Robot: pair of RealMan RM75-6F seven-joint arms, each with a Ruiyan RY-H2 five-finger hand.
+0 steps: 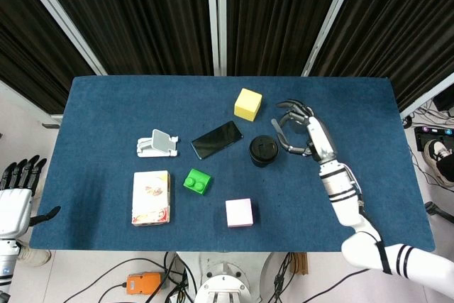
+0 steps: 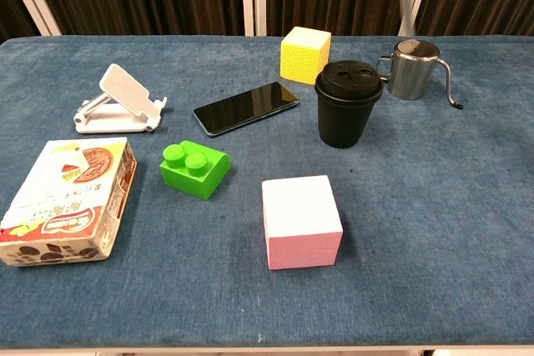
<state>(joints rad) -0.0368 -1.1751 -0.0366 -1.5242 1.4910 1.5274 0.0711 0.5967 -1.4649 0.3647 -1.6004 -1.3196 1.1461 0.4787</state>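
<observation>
**Black cup sits just left of the raised right robot hand**

The black cup (image 1: 263,150) with its lid on stands upright a bit right of centre in the head view, on the blue worktop (image 1: 106,104). Its long axis is straight up and the lid faces the camera. The right robot hand (image 1: 303,133) is directly to the right of it in frame, right beside it in this view. The chest view shows only a dark, blurred part of that hand at the top right, so I'd guess it's up in the air, well above cup height. Its fingers are curled in toward the cup side. There's a thin clear straw pinched in there.

The steel kettle (image 2: 415,70) is just right of the cup in the chest view, and from above the hand covers it. The yellow cube (image 1: 247,103) is up-left of the cup and the phone (image 1: 216,140) is further left.

The left robot hand (image 1: 14,200) is way off at the lower left edge, off the worktop, fingers straight and holding nothing, so the right one is far nearer
</observation>
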